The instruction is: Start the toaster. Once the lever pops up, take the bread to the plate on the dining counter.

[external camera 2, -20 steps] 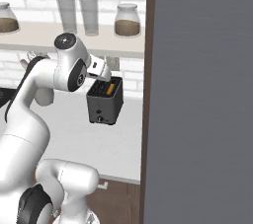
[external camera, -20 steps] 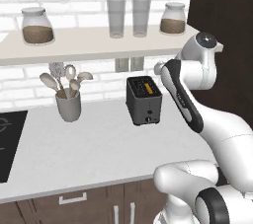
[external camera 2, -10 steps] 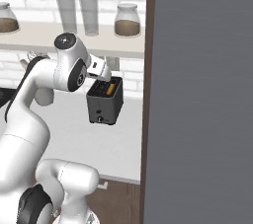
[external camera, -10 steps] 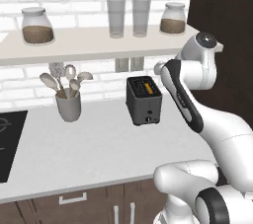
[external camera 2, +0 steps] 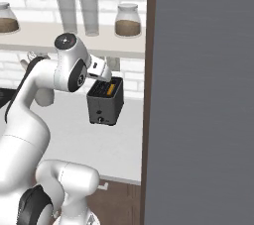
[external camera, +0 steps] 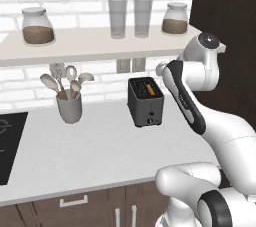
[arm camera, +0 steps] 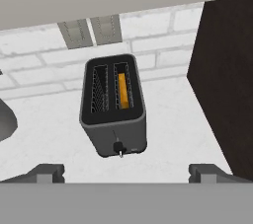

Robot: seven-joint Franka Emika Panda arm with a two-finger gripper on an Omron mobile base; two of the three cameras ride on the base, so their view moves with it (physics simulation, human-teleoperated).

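Nothing moved; bread [arm camera: 123,91] in toaster [arm camera: 114,112]

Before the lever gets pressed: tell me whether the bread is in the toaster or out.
In. The bread sits down inside one slot of the toaster; the other slot is empty.
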